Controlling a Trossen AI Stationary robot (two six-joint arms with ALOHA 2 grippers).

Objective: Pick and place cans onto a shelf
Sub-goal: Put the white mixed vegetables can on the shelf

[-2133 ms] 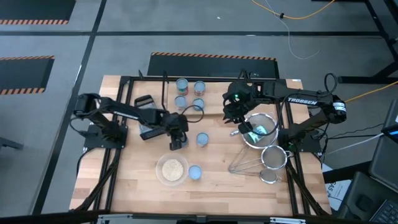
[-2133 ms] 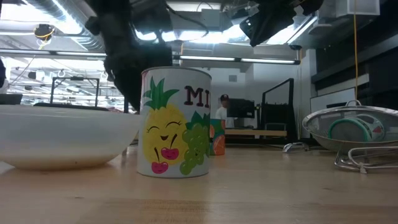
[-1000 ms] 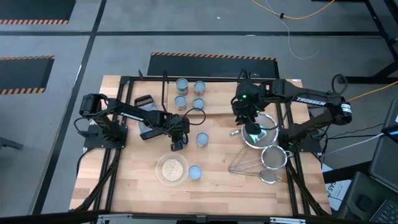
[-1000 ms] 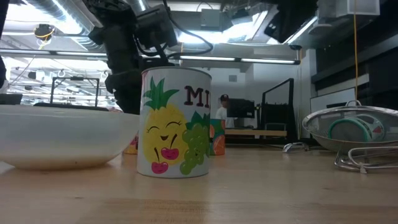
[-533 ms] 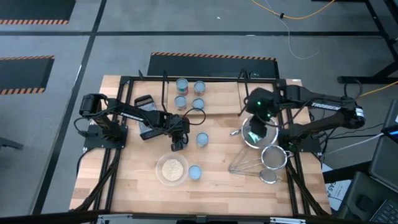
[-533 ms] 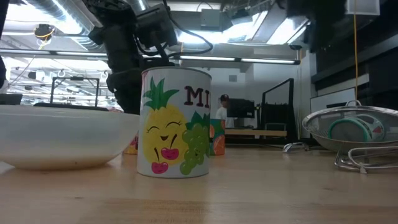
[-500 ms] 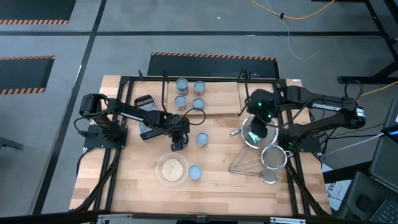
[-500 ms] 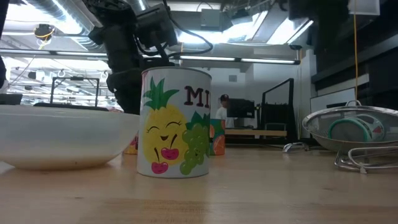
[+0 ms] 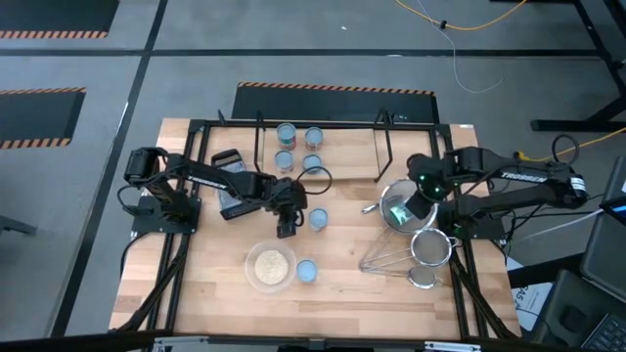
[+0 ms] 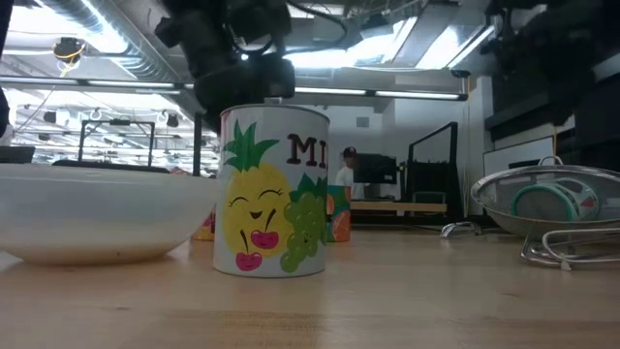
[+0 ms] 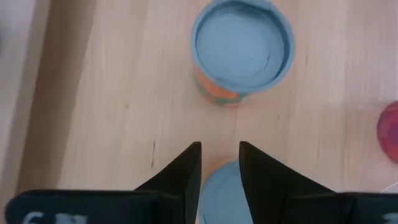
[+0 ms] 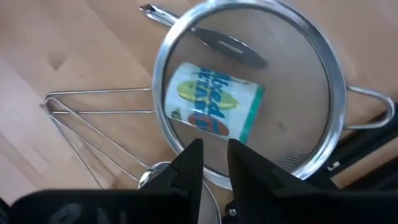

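My left gripper (image 9: 287,229) hangs over mid-table, its fingers (image 11: 186,171) a narrow gap apart above a blue-topped can (image 11: 219,193). Another can (image 11: 242,46) stands on its base just beyond it (image 9: 318,219). Several cans (image 9: 298,147) stand on the shelf (image 9: 347,152) at the far side. My right gripper (image 9: 418,198) hovers above a metal strainer (image 12: 336,93), its fingers slightly apart with nothing between them. A can (image 12: 214,106) lies on its side in the strainer's mesh. My left gripper stands over the can's pale blue top (image 11: 217,180), pointing steeply down. Its fingers cover most of the can, so I cannot tell whether they touch it.
A pineapple-label can (image 9: 306,271) and a clear bowl of grains (image 9: 252,266) stand near the front edge. Two smaller strainers (image 9: 430,249) lie at the right front. A metal grater (image 9: 230,186) sits beside the left arm.
My right gripper has gone from beside the shelf toward the table's right and near edges and now hangs over the strainer, lower than before. My left gripper has risen a little and shifted slightly right.
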